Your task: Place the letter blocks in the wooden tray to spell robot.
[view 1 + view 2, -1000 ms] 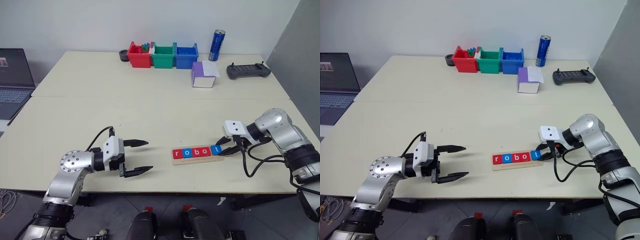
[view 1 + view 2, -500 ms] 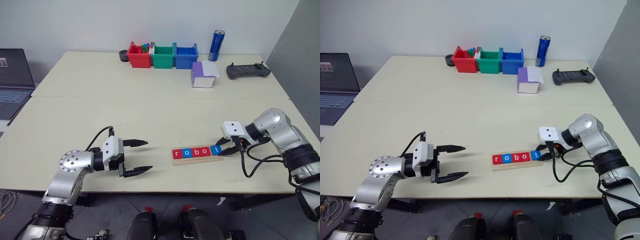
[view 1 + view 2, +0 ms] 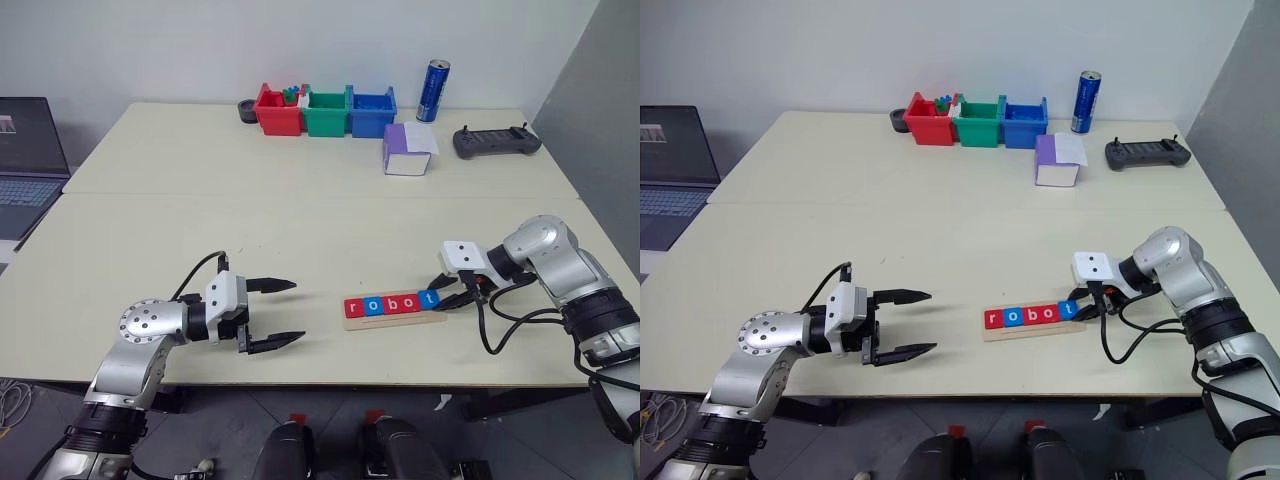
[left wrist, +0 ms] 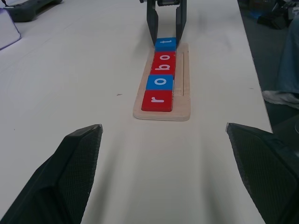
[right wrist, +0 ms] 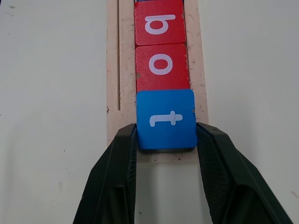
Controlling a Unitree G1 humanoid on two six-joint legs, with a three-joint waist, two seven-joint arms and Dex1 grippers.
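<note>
The wooden tray (image 3: 395, 320) lies near the table's front edge, right of centre. In it the letter blocks stand in a row reading r, o, b, o, t: red r (image 4: 157, 100), blue o (image 4: 160, 81), red b (image 5: 160, 23), red o (image 5: 161, 66), blue t (image 5: 166, 119). My right gripper (image 3: 441, 297) is at the tray's right end, shut on the blue t block (image 3: 430, 298), which touches the red o. Well to the left of the tray, my left gripper (image 3: 297, 311) hovers open, its fingers (image 4: 79, 158) pointing toward the tray with nothing between them.
Red (image 3: 277, 110), green (image 3: 326, 110) and blue (image 3: 372, 112) bins stand at the table's back, beside a blue can (image 3: 433, 91). A purple-and-white box (image 3: 407, 150) and a black controller (image 3: 497, 141) lie at the back right. A laptop (image 3: 25, 160) sits at far left.
</note>
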